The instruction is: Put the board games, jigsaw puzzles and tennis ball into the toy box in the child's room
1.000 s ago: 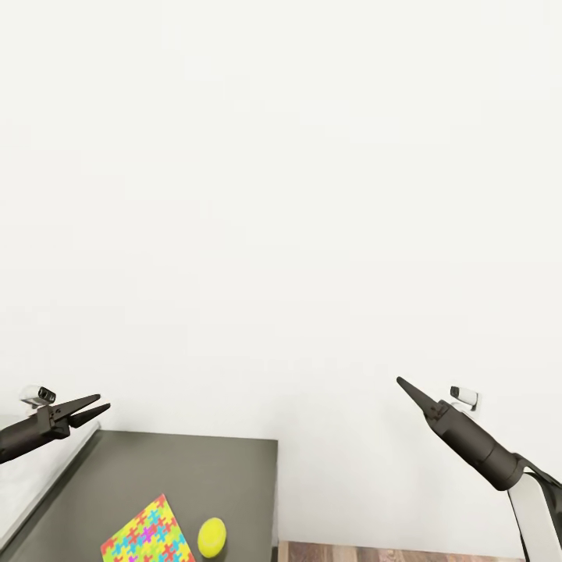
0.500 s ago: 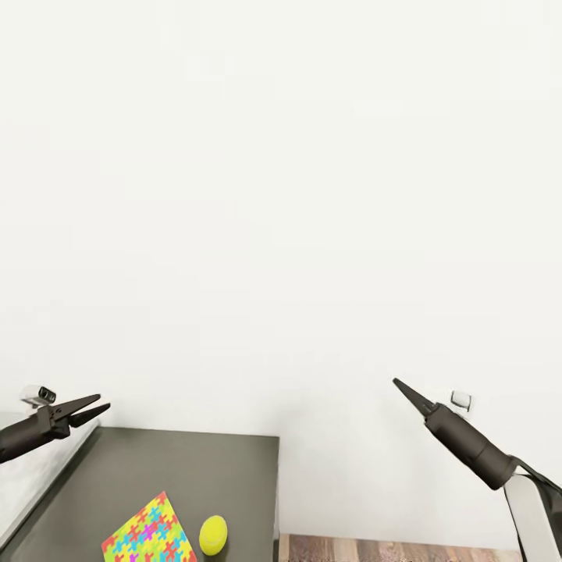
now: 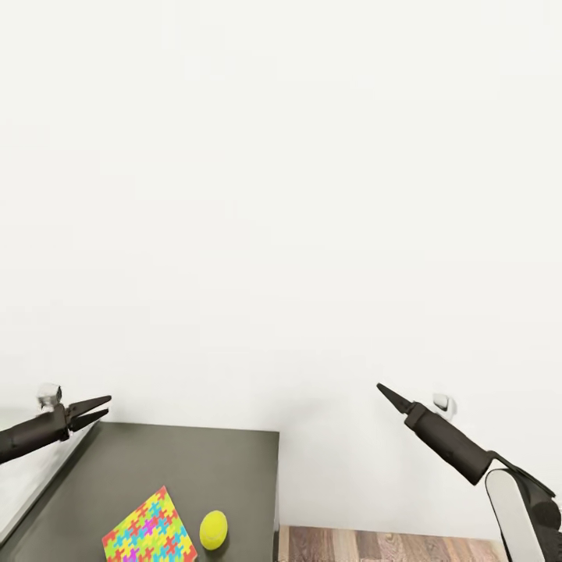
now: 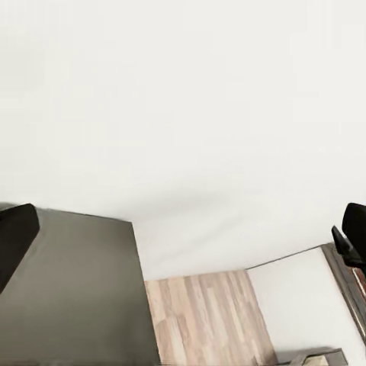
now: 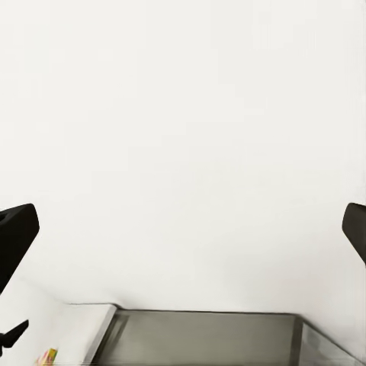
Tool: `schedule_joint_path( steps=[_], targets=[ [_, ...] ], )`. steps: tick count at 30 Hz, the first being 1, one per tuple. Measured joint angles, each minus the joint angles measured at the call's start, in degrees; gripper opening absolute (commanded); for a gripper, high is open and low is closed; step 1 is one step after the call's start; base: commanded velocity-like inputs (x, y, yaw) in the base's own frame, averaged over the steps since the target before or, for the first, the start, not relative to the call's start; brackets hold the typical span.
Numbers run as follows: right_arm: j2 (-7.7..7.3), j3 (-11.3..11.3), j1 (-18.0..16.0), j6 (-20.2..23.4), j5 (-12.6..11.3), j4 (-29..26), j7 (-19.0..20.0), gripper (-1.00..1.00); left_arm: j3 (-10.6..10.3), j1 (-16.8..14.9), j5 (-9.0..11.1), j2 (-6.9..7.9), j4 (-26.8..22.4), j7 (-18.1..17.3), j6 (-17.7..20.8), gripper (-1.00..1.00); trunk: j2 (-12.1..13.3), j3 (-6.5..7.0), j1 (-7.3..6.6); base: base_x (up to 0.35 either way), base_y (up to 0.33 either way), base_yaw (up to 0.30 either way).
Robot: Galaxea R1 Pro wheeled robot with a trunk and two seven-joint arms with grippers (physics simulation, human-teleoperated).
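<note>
Swinging inward since before, the right gripper [image 3: 380, 386] – fingers spread – nears the table [image 3: 234, 468]; left gripper [image 3: 107, 404] spread.

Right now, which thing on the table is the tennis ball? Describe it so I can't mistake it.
Find the dark grey table against the white wall. On it lies a flat, multicoloured jigsaw puzzle. The tennis ball sits just right of it, apart from it: the small round, plain yellow-green thing.

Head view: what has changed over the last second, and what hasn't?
The right gripper has swung inward toward the table, its arm drawing in from the picture's edge. The left gripper has barely shifted and still holds nothing. The jigsaw puzzle and tennis ball lie on the table as before.
</note>
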Motion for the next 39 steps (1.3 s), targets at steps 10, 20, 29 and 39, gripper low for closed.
schedule_joint_path(
  steps=[10,20,29,39],
  targets=[
    [-0.70,3.29,0.05,1.66,0.15,0.02,-5.20,1.00,-0.12,-0.13,0.26,-2.36,-2.83,22.67,0.45,1.00,0.00,-0.94,0.00,0.000,0.000,0.000],
    [-0.90,5.32,-0.08,5.09,0.03,0.30,-11.24,1.00,-0.39,-0.14,0.12,-7.30,-5.70,35.43,0.61,1.00,0.00,-1.89,0.00,0.000,0.000,0.000],
    [-0.94,5.76,-0.33,7.91,0.41,0.78,-13.21,1.00,-0.61,-0.15,-0.04,-8.11,-5.98,37.66,0.55,1.00,-0.01,-2.74,0.00,0.000,0.000,0.000],
    [-0.37,7.07,-0.62,8.37,3.72,1.05,-16.99,1.00,-0.71,-0.15,-0.08,-8.19,-5.97,41.29,0.53,1.00,-0.01,-3.68,0.00,0.000,0.000,0.000]
  ],
)
